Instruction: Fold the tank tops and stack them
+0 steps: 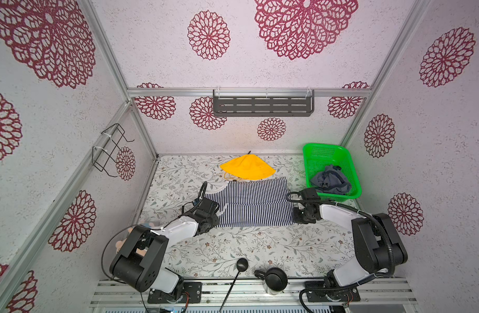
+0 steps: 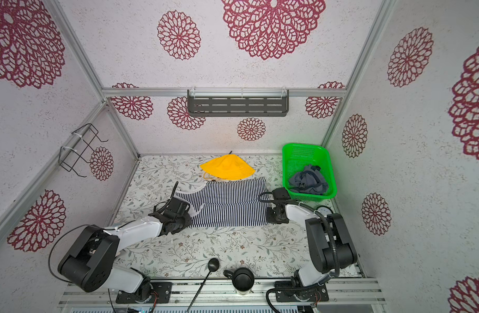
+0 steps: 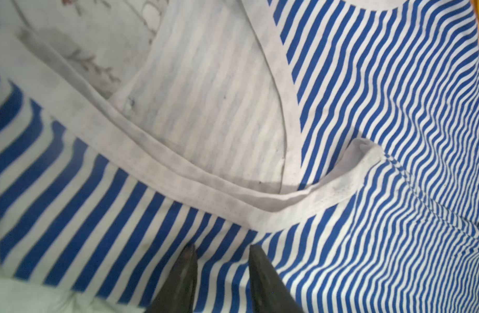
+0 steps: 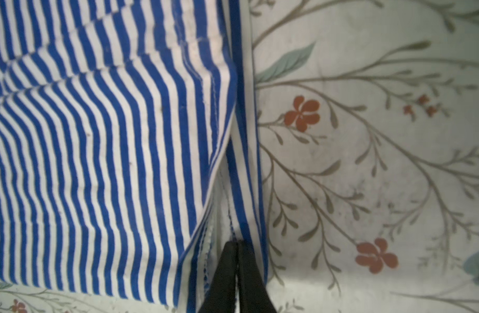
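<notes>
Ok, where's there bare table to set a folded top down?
Widest free patch: the table strip between the striped tank top and the ladle and black mug at the front edge. A smaller one lies back left, beside the yellow hat. Crowded: back right, around the green basket and the right arm.

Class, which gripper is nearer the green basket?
Right. The right gripper pinches the striped top at its edge close to the green basket; the left gripper is at its opposite side.
</notes>
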